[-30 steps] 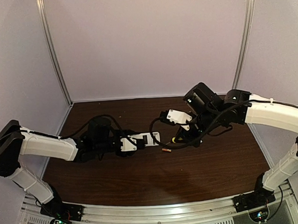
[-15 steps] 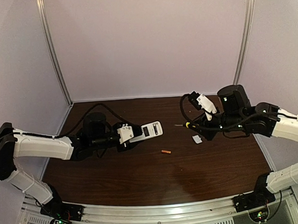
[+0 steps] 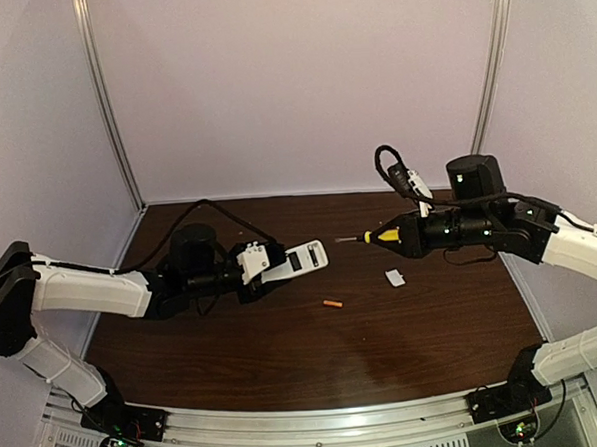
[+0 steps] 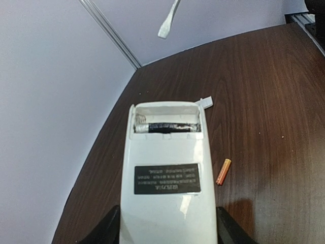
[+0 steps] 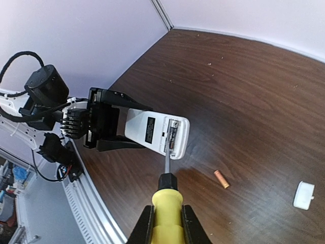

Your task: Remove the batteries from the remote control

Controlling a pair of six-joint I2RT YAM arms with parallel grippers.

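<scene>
The flat white rectangular plastic remote control (image 4: 167, 173) is held at its near end, back face up, with its battery compartment uncovered. One dark battery (image 4: 165, 127), a thin cylinder, lies across the compartment. The second cell, a small orange-copper battery (image 3: 332, 304), lies on the dark brown wood-grain desk (image 3: 285, 354), near the remote's open end and apart from it.

The left end effector (image 3: 273, 269) is closed partway, its fingers clamped on the two long sides of the remote control.

The right end effector (image 5: 165, 223) is closed tight around the yellow-handled screwdriver (image 5: 167, 201). The metal tip points at the remote's open end, near it but not touching.

A small white plastic cover piece (image 3: 394, 277) lies on the desk under the right arm, well apart from the orange-copper battery.
</scene>
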